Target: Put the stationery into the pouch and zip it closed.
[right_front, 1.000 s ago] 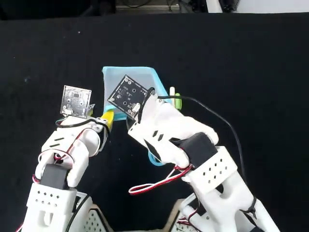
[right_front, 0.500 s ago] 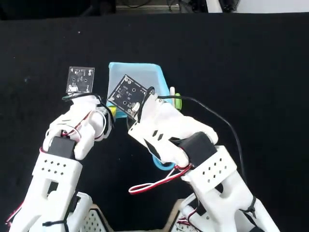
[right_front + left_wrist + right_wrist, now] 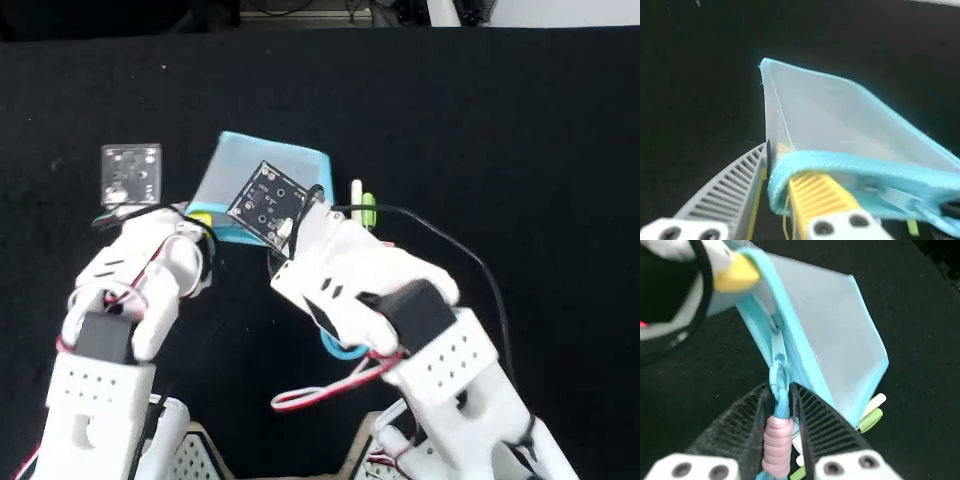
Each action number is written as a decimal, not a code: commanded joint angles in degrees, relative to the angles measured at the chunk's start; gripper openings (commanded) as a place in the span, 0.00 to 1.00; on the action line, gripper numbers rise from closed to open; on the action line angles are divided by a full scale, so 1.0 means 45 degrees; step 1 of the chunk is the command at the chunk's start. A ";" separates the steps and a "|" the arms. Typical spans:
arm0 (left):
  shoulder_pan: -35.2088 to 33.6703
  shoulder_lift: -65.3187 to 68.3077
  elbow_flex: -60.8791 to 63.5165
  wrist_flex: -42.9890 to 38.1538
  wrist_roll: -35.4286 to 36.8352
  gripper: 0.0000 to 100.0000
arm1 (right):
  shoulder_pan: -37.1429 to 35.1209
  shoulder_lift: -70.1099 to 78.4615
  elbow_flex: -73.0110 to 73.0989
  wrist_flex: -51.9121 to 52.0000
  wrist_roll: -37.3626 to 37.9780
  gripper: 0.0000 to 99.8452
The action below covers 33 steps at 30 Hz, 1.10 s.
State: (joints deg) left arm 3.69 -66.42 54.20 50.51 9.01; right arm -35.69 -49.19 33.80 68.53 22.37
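Observation:
A translucent pouch (image 3: pixel 270 160) with a light blue zip edge lies on the black table, its near edge lifted. My left gripper (image 3: pixel 777 167) is shut on the pouch's (image 3: pixel 840 115) corner, one grey finger (image 3: pixel 735 195) outside and the yellow finger (image 3: pixel 815 197) under the zip tape. In the high view that left gripper (image 3: pixel 200 215) sits at the pouch's left corner. My right gripper (image 3: pixel 781 390) is shut on the zip pull (image 3: pixel 777 412), a blue cord with a pink bead, at the pouch's (image 3: pixel 835 325) near edge. A white pen (image 3: pixel 355 190) and a green pen (image 3: pixel 368 210) lie beside the pouch.
The black cloth covers the whole table (image 3: pixel 500 130), with free room to the right and at the back. The right arm (image 3: pixel 350 270) hangs over the pouch's near right part and hides only that from above. Both arm bases stand at the front edge.
The left arm has swung left, pulling the pouch's corner with it, so the pouch has turned. The right arm has hardly shifted and still holds the zip pull.

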 commanded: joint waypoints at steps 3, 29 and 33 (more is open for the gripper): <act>-0.1553 -0.0567 -0.2921 0.1661 0.0078 0.03 | 0.0195 -0.2276 -0.0400 0.0156 0.0117 0.01; -0.1670 0.9963 -1.5521 1.0901 -0.1485 0.06 | 0.2520 -0.0147 -0.3155 0.1309 0.0020 0.01; -0.1729 1.0999 -1.6283 1.1194 -0.1719 0.12 | 0.2520 -0.0088 -0.3116 0.1309 0.0020 0.01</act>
State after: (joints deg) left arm -3.16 -20.18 -12.88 99.47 2.33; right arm -25.23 -49.80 22.99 74.24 22.46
